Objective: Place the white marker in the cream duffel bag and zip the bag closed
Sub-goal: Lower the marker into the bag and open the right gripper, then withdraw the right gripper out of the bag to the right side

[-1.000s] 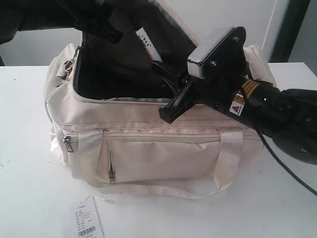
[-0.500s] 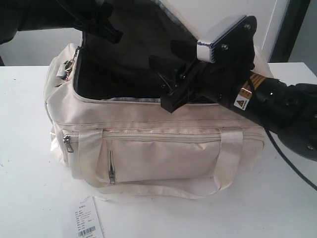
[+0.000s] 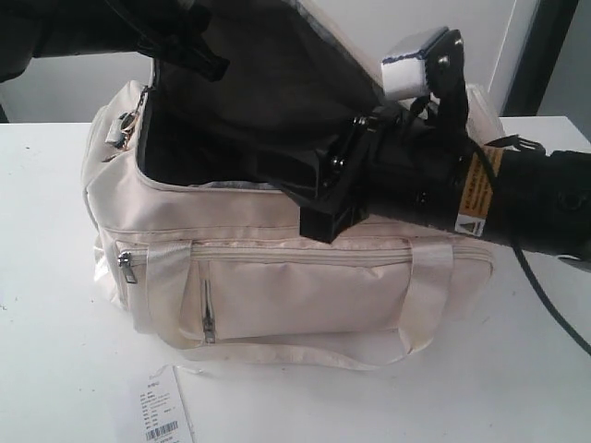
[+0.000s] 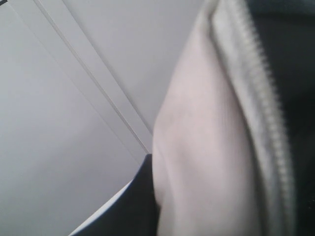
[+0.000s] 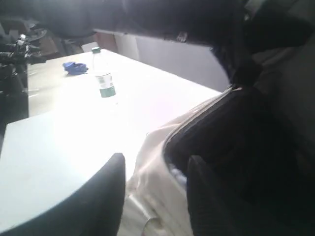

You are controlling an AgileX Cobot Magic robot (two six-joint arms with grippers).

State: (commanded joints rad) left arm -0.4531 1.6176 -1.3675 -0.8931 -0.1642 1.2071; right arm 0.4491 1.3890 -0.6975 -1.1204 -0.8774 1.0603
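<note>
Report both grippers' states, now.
Left gripper: cannot tell; jaws hidden, up against the bag.
Right gripper: open, holding nothing.

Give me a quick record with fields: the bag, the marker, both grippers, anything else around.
bag: cream duffel bag on white table, main zip open, top flap raised
marker: white marker not visible in any view
left gripper: at the raised flap, apparently clamped on it
right gripper: open, empty, at the bag's front rim
other: paper tag in front of the bag; bottle standing farther off
</note>
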